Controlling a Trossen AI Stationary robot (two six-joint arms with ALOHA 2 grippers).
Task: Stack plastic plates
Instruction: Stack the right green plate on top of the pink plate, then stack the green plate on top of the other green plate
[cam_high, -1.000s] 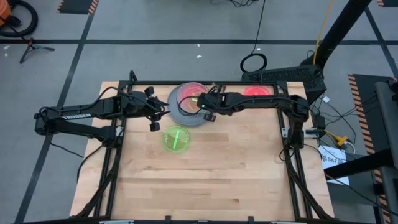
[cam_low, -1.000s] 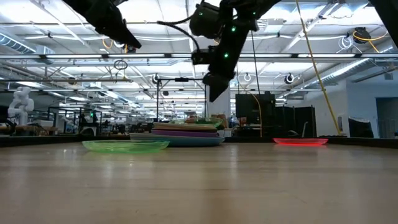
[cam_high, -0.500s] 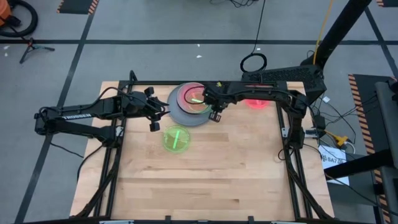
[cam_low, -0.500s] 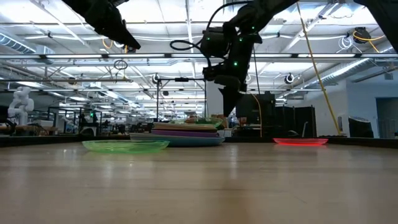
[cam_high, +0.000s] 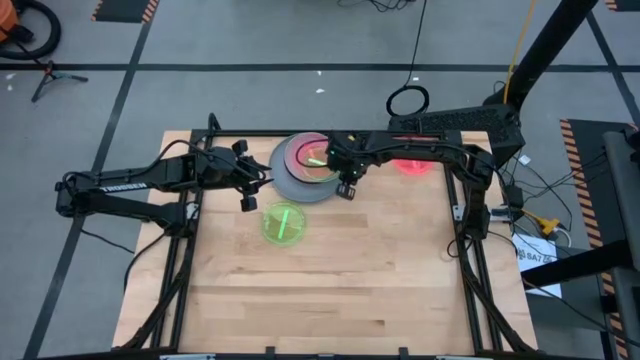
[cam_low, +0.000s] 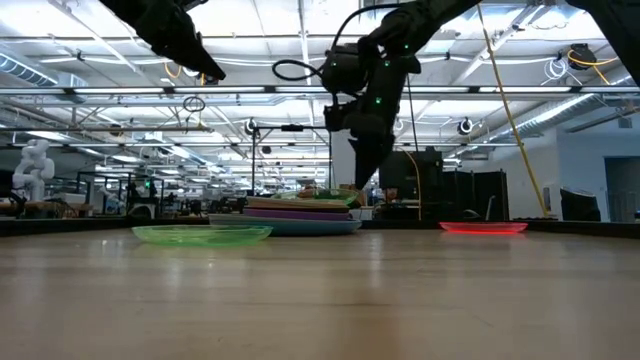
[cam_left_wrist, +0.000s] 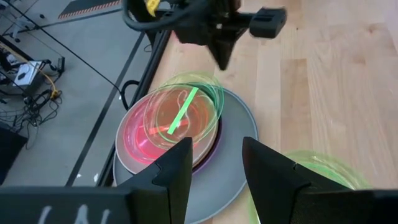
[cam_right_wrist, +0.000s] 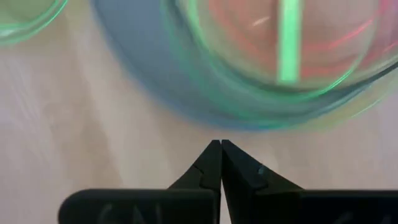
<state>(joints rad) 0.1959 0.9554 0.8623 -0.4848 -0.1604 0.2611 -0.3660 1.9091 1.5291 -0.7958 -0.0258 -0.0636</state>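
A stack of plates (cam_high: 303, 166) stands at the table's far middle: a large grey plate (cam_left_wrist: 230, 180) at the bottom, then purple and pink-red ones (cam_left_wrist: 146, 137). A small translucent green plate (cam_left_wrist: 186, 109) lies tilted on top. Another green plate (cam_high: 283, 222) lies flat on the table nearer the front. A pink-red plate (cam_high: 411, 164) lies at the far right, partly under the right arm. My right gripper (cam_high: 347, 187) is shut and empty, pointing down above the table at the stack's right edge (cam_right_wrist: 221, 148). My left gripper (cam_left_wrist: 214, 146) is open and empty, hovering left of the stack.
Bare wooden table (cam_high: 330, 290) spreads over the near half. The table's far edge (cam_high: 250, 133) runs just behind the stack. In the low view the stack (cam_low: 290, 218) stands between the green plate (cam_low: 200, 234) and the pink-red plate (cam_low: 483, 227).
My right gripper has gone a little toward the table's right edge and come down somewhat beside the stack, while its arm has swung toward the far edge. The plates and my left gripper have kept still.
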